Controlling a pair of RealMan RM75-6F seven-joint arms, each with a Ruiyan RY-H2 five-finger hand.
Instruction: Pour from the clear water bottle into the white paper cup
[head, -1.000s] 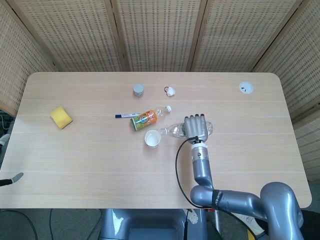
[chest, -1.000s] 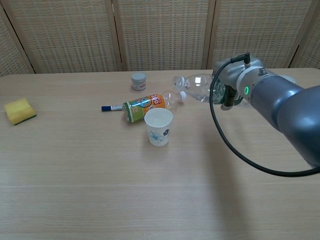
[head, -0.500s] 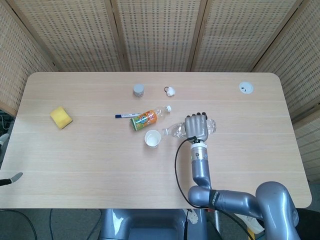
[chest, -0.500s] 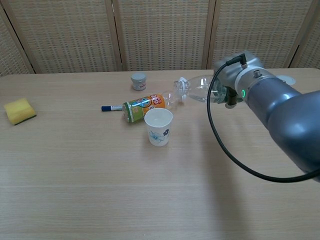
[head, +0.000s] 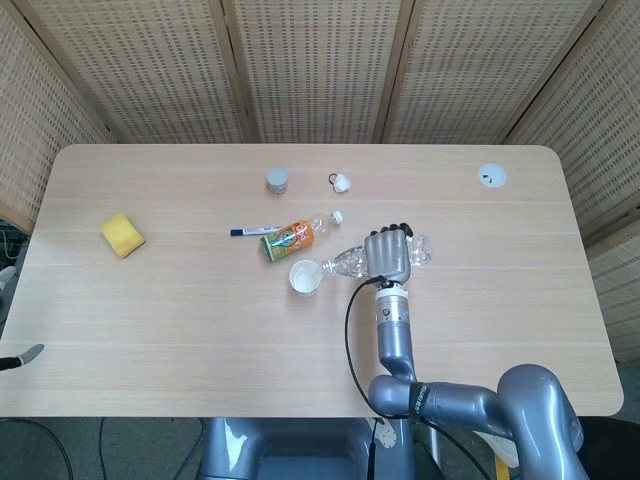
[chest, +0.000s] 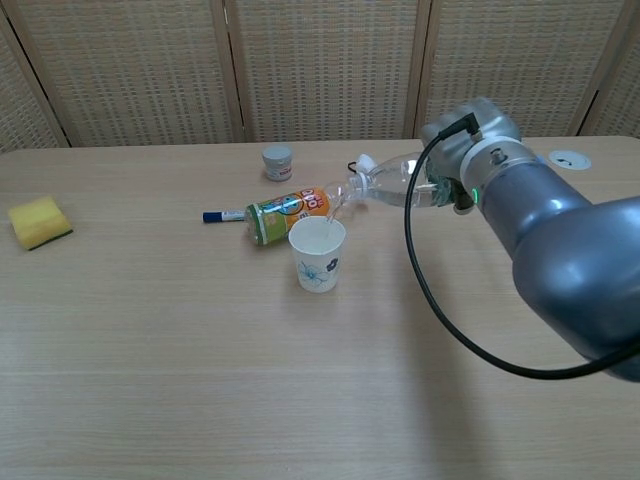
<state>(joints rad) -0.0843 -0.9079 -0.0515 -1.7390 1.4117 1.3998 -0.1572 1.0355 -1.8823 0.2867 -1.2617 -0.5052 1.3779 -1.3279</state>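
Clear plastic, the water bottle (head: 352, 260) is held off the counter (head: 200, 320) in a near-horizontal tilt, its open mouth pointing toward the robot's left and sitting just above the rim of the white paper cup (head: 305, 277); in the chest view the bottle (chest: 392, 182) slopes down from the hand toward the cup (chest: 318, 253), and a thin thread of water appears to run from the mouth into the cup, though it is faint. The right hand (head: 388, 255) grasps the bottle around its body, fingers wrapped over the top of it, with the grey forearm and a black cable running back toward the near edge of the counter; in the chest view that hand (chest: 452, 180) is mostly hidden behind the wrist. The cup stands upright with a small blue print on its side. Just behind it lies an orange-labelled bottle (head: 293, 236) on its side, its capped neck pointing away to the right, and beside its base lies a blue-capped marker (head: 255, 231). Farther back stand a small grey-lidded jar (head: 277, 180) and a small white cap-like object (head: 341, 182). A yellow sponge (head: 122, 234) rests well apart near the left end of the counter, and a white round disc (head: 491, 176) lies near the far right corner. The left hand is only partly visible, at the left edge of the head view.
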